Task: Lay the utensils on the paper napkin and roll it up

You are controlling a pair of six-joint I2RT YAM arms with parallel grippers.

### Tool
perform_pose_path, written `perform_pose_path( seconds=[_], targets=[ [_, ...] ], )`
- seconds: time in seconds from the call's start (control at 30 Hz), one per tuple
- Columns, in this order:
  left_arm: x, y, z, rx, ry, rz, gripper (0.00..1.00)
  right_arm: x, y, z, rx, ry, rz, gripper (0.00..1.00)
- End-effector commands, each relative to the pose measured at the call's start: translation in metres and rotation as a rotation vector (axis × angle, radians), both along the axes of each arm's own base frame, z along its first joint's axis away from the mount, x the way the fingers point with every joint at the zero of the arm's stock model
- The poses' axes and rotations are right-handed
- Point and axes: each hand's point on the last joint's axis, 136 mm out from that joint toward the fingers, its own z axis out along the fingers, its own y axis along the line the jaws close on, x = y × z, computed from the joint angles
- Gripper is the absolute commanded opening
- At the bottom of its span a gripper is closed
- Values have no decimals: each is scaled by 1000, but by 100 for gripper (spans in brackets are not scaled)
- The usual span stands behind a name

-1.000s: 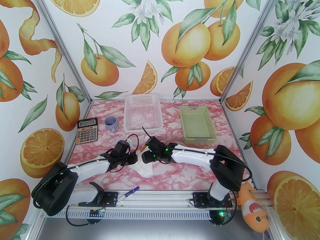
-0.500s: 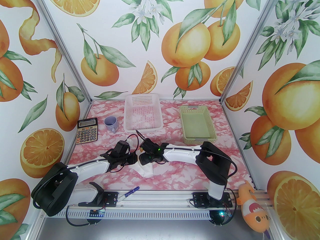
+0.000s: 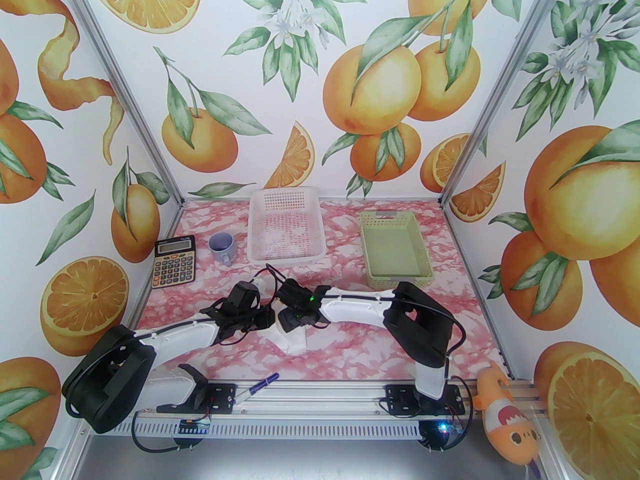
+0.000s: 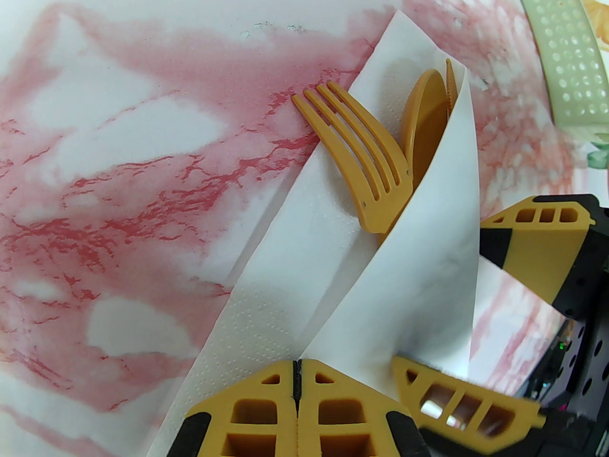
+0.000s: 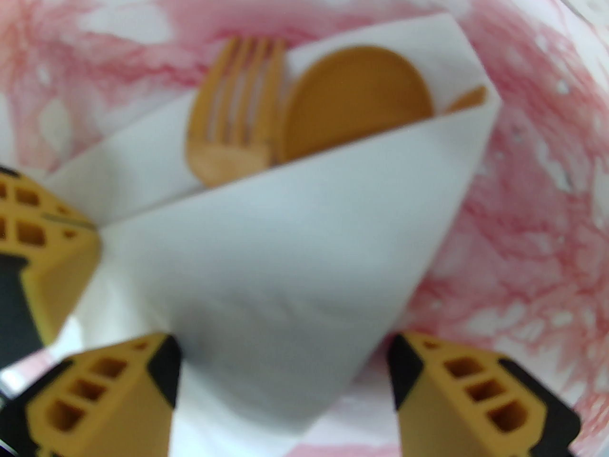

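Pinching tight, the left tool (image 4: 297, 374) has its two yellow fingers pressed together on a corner of the thin white paper napkin (image 4: 304, 236), right where the upper flap folds over. Across from it the right tool (image 5: 283, 355) stands wide apart, one finger on either side of that folded flap, gripping nothing.

And there's the cargo: the orange-brown plastic fork (image 4: 361, 160) and the orange-brown plastic spoon (image 4: 426, 117) lie side by side inside the fold. Their heads poke out of the open end, and their handles are hidden under the paper. The fork's tines reach just past the napkin's edge, over the pink-and-white marbled surface (image 4: 119, 160).

From the top camera, both tools meet over the napkin in the near middle of the surface. Farther back sit a white perforated plastic basket (image 3: 286, 225) and a pale green plastic tray (image 3: 395, 255) to its right. A lavender mug (image 3: 221, 248) and a black calculator (image 3: 173, 262) are off to the left. A blue pen (image 3: 260, 384) lies at the near edge beside the left arm's base.
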Motion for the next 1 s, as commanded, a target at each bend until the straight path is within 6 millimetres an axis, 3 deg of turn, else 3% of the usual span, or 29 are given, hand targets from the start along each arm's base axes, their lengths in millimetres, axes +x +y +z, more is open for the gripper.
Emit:
perform_pose_path(
  seconds=[0.0,0.23,0.57,0.6,0.73,0.87,0.97],
  targets=[
    [-16,15,-18,73,55,7,0,-7,-40,-20,-172,14,-11,74],
    [-16,16,-17,73,53,12,0,-15,-48,-19,-170,30,-12,63],
    [-15,15,-15,68,47,11,0,-30,-23,-18,-30,116,20,63],
    [-15,15,-14,69,46,12,0,-29,-13,-6,47,125,26,63],
    [-16,15,-15,70,49,10,0,-26,-1,26,211,155,29,63],
    [-15,16,-15,71,48,12,0,-29,-4,49,342,191,21,61],
    [-15,16,-14,71,46,13,0,-38,-9,58,442,241,17,52]
  ],
)
